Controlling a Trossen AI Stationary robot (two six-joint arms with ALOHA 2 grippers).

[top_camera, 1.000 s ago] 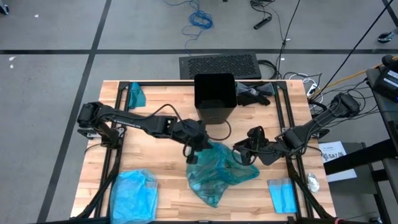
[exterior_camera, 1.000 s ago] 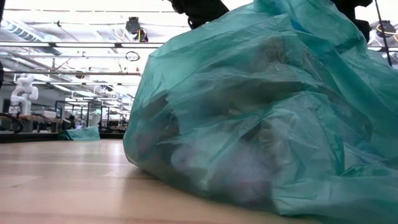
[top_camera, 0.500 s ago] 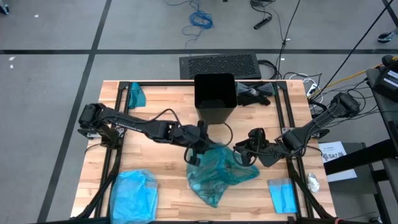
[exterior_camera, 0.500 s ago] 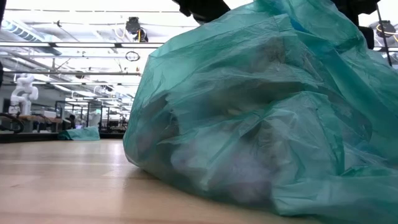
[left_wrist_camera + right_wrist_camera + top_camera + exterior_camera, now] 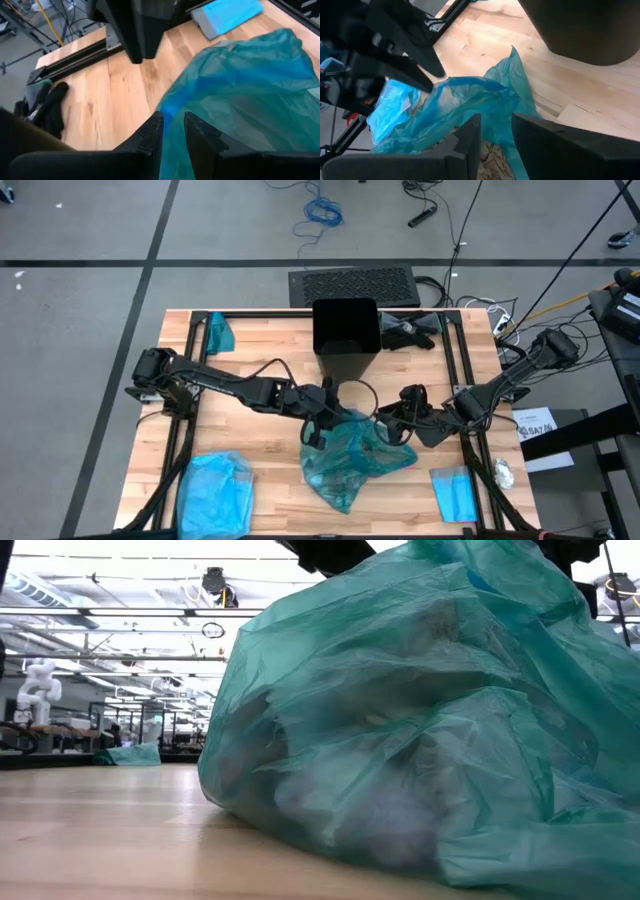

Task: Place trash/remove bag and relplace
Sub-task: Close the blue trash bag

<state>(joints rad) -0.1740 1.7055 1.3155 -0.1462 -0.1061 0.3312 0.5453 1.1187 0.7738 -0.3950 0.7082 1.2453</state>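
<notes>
1. A white printed sheet (image 5: 537, 423) is seen beside the right edge of the wooden bench (image 5: 250, 445); its writing is too small to be read, and no other label can be made out.
2. A tall, square black plastic bin (image 5: 346, 337) stands upright at the far middle of the bench, unlined, with nothing seen inside.
3. The thin, translucent dark teal-green plastic bag (image 5: 350, 456) lies slumped and crinkled on the bench in front of the bin, near the middle and slightly toward the near edge.
4. Crumpled trash (image 5: 390, 810) is held inside it: pale and brownish scraps are seen dimly through the film in the low view, and brown netting-like paper (image 5: 492, 162) shows at the bag's mouth in the right wrist view.
5. The left end effector (image 5: 322, 412) is placed at the bag's upper left edge; its fingers (image 5: 150, 134) are nearly together, with teal film seen in the narrow gap, not pinched.
6. The right end effector (image 5: 394, 420) is placed at the bag's upper right edge; its fingers (image 5: 470, 137) stand slightly apart astride the bag's rim, and a firm grip cannot be confirmed.
7. A paler sky-blue plastic bag (image 5: 216, 491) lies at the near left corner, a flat folded blue packet (image 5: 455, 492) at the near right, and a small teal bundle (image 5: 219, 335) at the far left.
</notes>
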